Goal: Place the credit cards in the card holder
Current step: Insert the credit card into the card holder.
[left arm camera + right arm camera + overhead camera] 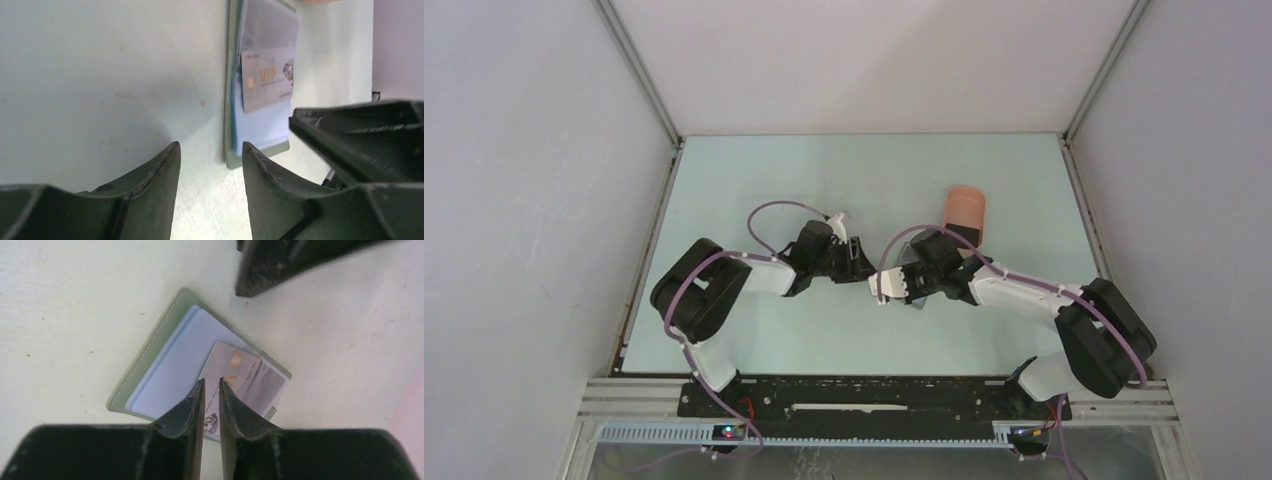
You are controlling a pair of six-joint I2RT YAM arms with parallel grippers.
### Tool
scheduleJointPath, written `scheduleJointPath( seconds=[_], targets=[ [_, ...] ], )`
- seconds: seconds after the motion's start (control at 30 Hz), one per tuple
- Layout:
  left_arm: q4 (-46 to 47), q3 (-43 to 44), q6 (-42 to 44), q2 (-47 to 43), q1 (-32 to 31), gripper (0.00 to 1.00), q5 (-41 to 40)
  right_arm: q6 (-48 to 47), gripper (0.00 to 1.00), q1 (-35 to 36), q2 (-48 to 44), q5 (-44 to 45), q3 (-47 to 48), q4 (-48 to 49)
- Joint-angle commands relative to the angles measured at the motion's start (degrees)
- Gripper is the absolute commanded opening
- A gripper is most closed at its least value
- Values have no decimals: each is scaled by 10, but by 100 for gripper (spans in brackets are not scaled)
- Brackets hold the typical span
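Card holder [167, 365] lies open and flat on the table [75, 300], a silvery credit card [227, 370] askew on its clear pocket. Right gripper [211, 383] hangs over the card's near edge, jaws a slit apart; whether they pinch it, I cannot tell. Left gripper [210, 147] gapes wide just off the holder's short edge.

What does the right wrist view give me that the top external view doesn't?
Only the right wrist view: the card holder lying open, a silvery credit card flat on its sleeves, and the right gripper, nearly closed, over that card's near edge. Only the top external view: the pink tray beyond the right gripper, and both arms reaching toward each other. Both: the left gripper close beside the right one. From above, the holder and card are almost wholly hidden under the right wrist.
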Motion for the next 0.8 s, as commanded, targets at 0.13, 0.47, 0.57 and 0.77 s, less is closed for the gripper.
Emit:
scheduleJointPath(
  seconds=[0.13, 0.47, 0.57, 0.77],
  targets=[
    [172, -108, -15, -77, -2, 46, 0, 127, 37, -49, -9, -102, 70, -64],
    [353, -136, -74, -25, -47, 31, 4, 252, 43, -95, 52, -105, 129, -68],
    [392, -142, -106, -15, -56, 31, -4, 288, 42, -127, 75, -118, 148, -70],
    [420, -140, -163, 19, -80, 31, -28, 370, 45, -167, 128, -104, 195, -86]
  ],
)
